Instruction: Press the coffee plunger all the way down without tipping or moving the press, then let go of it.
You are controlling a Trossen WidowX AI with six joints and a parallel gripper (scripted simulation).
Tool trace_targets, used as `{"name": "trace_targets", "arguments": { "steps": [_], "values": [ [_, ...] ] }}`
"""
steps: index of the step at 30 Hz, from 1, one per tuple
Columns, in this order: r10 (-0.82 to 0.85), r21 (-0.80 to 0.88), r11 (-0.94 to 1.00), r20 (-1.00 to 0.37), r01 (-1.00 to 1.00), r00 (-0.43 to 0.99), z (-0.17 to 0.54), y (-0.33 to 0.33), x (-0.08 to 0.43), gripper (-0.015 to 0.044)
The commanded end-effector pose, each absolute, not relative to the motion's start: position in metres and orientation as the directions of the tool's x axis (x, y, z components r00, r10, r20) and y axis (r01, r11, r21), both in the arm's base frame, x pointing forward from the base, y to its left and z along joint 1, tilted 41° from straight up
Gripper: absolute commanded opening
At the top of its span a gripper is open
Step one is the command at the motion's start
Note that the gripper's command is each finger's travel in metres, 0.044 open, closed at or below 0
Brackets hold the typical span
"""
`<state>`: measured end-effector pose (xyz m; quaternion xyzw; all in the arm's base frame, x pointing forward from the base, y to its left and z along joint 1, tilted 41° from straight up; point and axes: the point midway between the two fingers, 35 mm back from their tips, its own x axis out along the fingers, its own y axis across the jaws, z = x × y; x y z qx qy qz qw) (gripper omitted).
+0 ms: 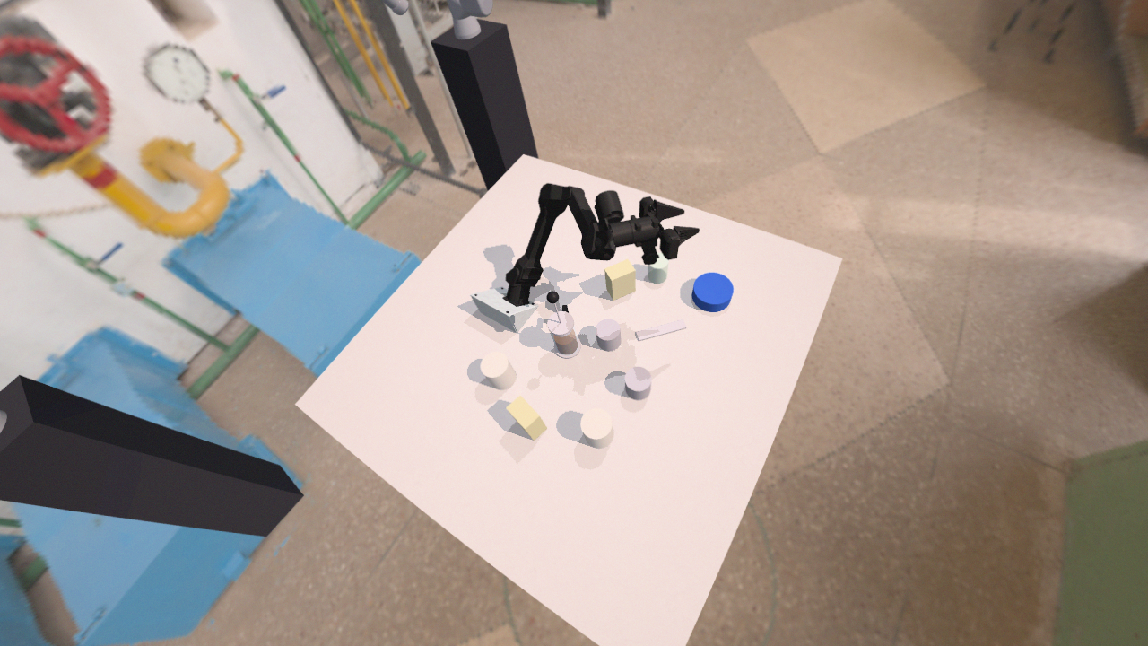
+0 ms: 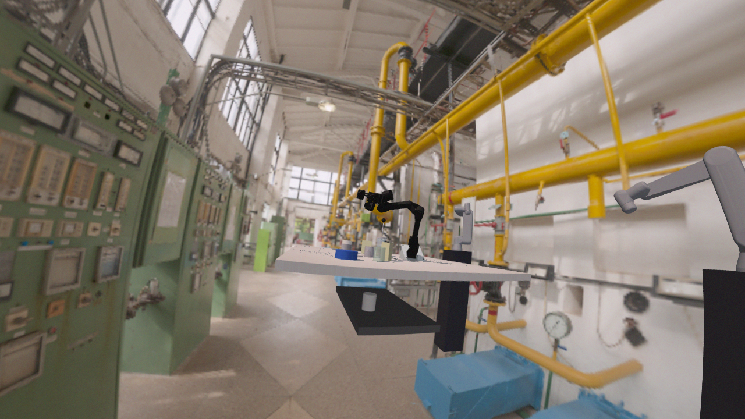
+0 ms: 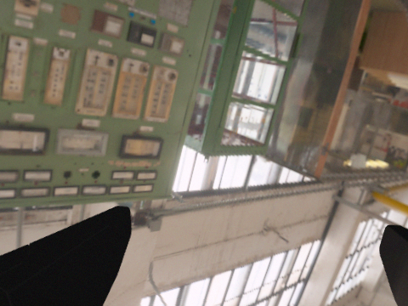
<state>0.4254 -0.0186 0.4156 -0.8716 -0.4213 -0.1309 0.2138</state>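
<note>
Hand (image 1: 686, 222): fingers spread wide, nothing between them. Held high over the table (image 1: 722, 482), pointing out level, away from the arm base. Wrist view shows only wall panels and windows past the two fingertips, so no target in that view yet.

Coffee press (image 1: 564, 337): back behind the hand and well below it, near the arm's base; glass body w/ brown liquid, upright. Plunger knob (image 1: 552, 298): black ball on a thin rod, raised above the lid, not yet pushed. Well apart from the hand.

Near the press: grey cylinder (image 1: 608, 334) just beside it, on the hand's side. Yellow block (image 1: 620, 278) and pale green cup (image 1: 657, 271) sit about under the hand. Blue disc (image 1: 711, 291) below and ahead of it.

Step in hand, my call: approach. I'd swing back, tip the hand to point down, centre over the knob before descending. Push straight along the rod; any sideways load prob tips the press. Keep clear of the grey cylinder coming in. Whether to close fingers first or press w/ one fingertip: can't judge from here.
</note>
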Motion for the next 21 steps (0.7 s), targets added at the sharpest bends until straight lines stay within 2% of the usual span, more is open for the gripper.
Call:
{"name": "trace_targets", "arguments": {
  "steps": [1,5,8,11,16,21],
  "values": [
    [0.674,-0.279,-0.553,0.403,0.785,0.619,0.415,-0.021,0.427,0.0426],
    [0.608,-0.5,-0.535,0.332,0.681,0.721,0.4,-0.056,0.44,0.044],
    [0.515,-0.744,-0.458,0.224,0.487,0.827,0.377,-0.102,0.448,0.044],
    [0.424,-0.911,-0.319,0.111,0.263,0.899,0.351,-0.146,0.445,0.044],
    [0.337,-0.994,-0.104,-0.015,0.022,0.941,0.322,-0.186,0.431,0.044],
    [0.268,-0.974,0.146,-0.132,-0.176,0.954,0.295,-0.219,0.407,0.044]
  ]
}}
